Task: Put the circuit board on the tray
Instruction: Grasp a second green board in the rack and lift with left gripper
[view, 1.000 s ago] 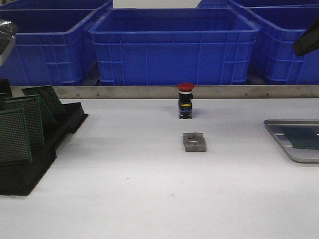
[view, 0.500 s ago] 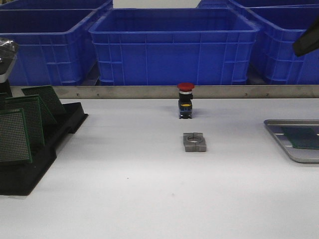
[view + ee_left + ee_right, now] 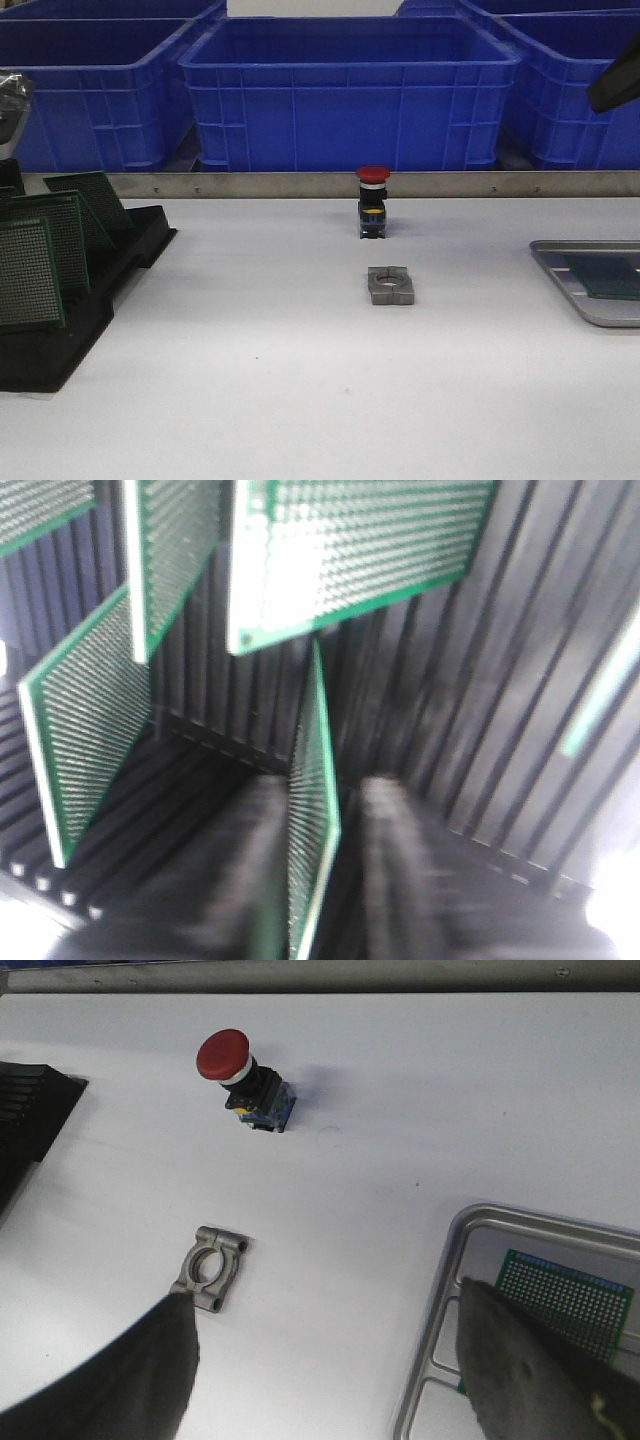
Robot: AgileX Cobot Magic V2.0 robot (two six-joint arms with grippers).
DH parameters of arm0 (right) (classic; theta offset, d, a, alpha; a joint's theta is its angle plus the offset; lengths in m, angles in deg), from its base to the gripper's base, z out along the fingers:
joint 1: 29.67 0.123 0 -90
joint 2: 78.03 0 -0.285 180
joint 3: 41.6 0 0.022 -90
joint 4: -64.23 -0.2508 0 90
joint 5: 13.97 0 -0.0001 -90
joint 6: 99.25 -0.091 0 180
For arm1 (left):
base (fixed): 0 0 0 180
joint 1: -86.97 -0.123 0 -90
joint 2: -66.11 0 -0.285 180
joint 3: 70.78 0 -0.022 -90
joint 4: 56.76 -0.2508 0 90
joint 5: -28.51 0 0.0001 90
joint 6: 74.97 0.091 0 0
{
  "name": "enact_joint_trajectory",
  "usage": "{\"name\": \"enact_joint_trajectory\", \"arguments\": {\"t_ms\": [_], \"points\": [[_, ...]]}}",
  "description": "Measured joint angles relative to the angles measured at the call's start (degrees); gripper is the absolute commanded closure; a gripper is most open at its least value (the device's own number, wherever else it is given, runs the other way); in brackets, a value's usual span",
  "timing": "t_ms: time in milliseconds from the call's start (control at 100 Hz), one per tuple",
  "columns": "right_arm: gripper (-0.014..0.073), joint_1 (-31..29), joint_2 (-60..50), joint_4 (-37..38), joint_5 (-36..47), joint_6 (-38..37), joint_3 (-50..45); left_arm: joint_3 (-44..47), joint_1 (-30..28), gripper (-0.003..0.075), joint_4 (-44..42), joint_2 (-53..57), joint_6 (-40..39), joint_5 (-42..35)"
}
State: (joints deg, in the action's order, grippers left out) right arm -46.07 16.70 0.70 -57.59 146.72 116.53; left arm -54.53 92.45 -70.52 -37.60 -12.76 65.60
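Almost nothing had shifted on the table since the earlier front frames; only the left arm (image 3: 12, 105) had crept down a little over the black slotted rack (image 3: 95, 300) at the table's left edge. Left gripper (image 3: 325, 860) sat inside that rack, its two dark fingers (image 3: 250, 870) straddling the top edge of one upright circuit board (image 3: 312, 820), one finger on each face; whether the pads were actually pressing the board or standing just off it could not be told from the blurred wrist picture. Right gripper (image 3: 320, 1360) hung high over the tray's near corner, fingers spread wide and empty. The tray (image 3: 560, 275) lay at the far right of the table, well apart from the rack, with a green board (image 3: 565, 1305) already lying flat in it. Main risks judged from here: neighbouring boards (image 3: 85, 730) leaned close around the gripped one, so a lift off the slot line could snag or drag them; a thin edge pinch could let the board swivel or slip during the long carry across to the tray; the red push button (image 3: 372, 200) and grey metal clamp (image 3: 390, 285) stood between rack and tray, so a low transit could clip them. Left wrist view showed the finger-to-board relation, which the front view hid entirely since that gripper was cut off at the frame edge. Right wrist view showed the tray's inside and its resting board, seen only at a slant from the front.
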Motion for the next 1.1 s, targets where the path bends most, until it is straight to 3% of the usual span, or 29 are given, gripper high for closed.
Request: {"name": "enact_joint_trajectory", "arguments": {"t_ms": [80, 360, 760, 1100], "points": [[0.0035, 0.0, 0.0, 0.0, 0.0, 0.0, 0.0, 0.0, 0.0, 0.0741, 0.0, 0.0, 0.0, -0.1], [0.0035, 0.0, 0.0, 0.0, 0.5, 0.1, 0.0, -0.1, 0.0, 0.0741, -0.5, 0.8, 0.3, 0.2], [0.0035, 0.0, 0.0, 0.0, 0.6, 0.0, 0.0, -0.1, 0.1, 0.0741, 1.0, 11.6, 0.1, 6.3], [0.0035, 0.0, 0.0, 0.0, -3.1, 0.1, 0.0, -0.1, 3.5, 0.0741, 13.8, 22.0, 0.9, 6.6]]}}
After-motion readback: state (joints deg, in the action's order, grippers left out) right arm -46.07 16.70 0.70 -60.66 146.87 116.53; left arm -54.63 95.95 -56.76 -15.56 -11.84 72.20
